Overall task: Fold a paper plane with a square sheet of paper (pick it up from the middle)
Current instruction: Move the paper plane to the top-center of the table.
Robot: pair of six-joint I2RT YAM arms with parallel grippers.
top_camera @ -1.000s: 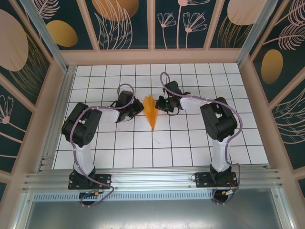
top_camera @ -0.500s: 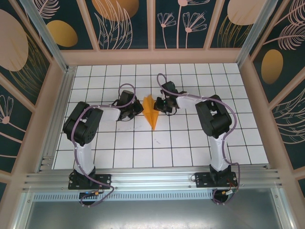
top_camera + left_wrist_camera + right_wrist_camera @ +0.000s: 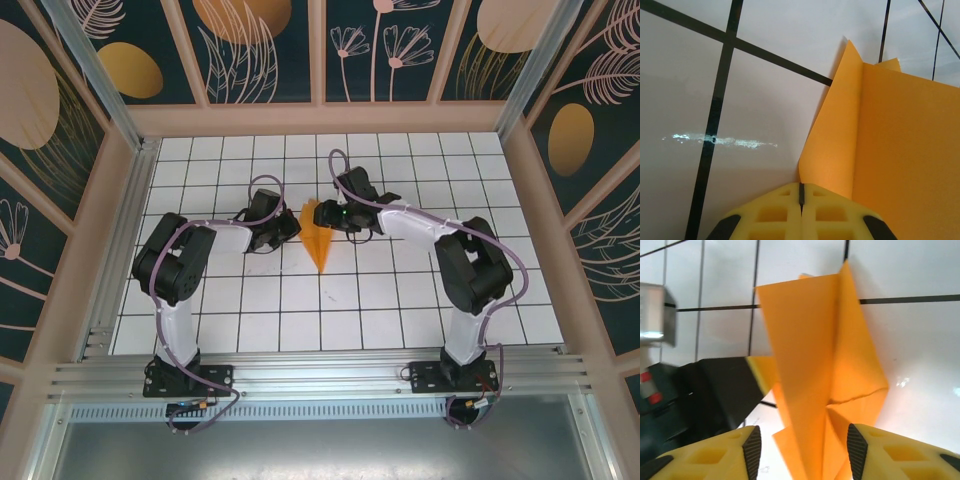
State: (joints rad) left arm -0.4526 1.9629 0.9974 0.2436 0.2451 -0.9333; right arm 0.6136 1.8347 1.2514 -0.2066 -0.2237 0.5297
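Leaf-patterned walls (image 3: 265, 50) enclose a white gridded table (image 3: 400, 310); you work from its near edge.

Left arm (image 3: 175, 270) and right arm (image 3: 465, 265): both reach inward and meet near the table's middle.

Left gripper (image 3: 290, 228) (image 3: 800, 192): your yellow pads are pressed together. The plane's edge runs straight into their seam, so it reads as a pinch on that edge. In the right wrist view, this gripper (image 3: 757, 375) meets the paper from the side, its pad tucked against a fold.

Right gripper (image 3: 335, 215) (image 3: 802, 450): your fingers (image 3: 752, 447) are spread wide, apart from the paper, which lies between and just ahead of them.

Plane (image 3: 318, 235) (image 3: 900, 150) (image 3: 815, 355): bright orange, creased lengthwise, it sits between your two grippers. Its point is toward the arm bases. One flap stands up directly ahead of the left pads.
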